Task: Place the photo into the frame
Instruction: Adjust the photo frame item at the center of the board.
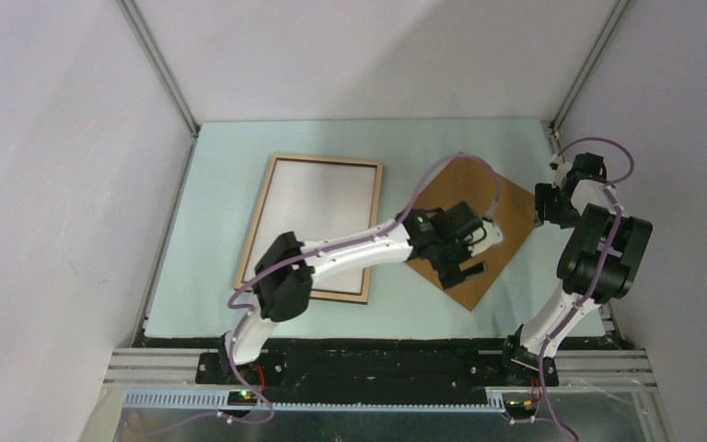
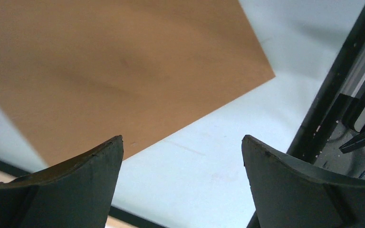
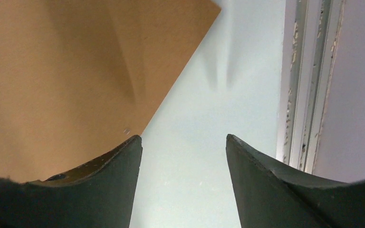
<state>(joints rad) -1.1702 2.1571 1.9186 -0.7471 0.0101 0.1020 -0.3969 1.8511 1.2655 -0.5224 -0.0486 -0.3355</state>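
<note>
Wood-backed thin rectangular frame [image 1: 327, 160] sits centre-left, the white-backed photo [image 1: 318, 207] seemingly laid inside, so left gripper [image 1: 467, 270] hovers jaws-wide over the flat brown backing board [image 1: 508, 204] mid-right, right gripper [image 3: 184, 137] parted, empty, by its far-right corner.

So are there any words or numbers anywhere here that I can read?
None: no word, number, label or sign can be read on the frame, the white sheet in it, the brown board or the table.
</note>
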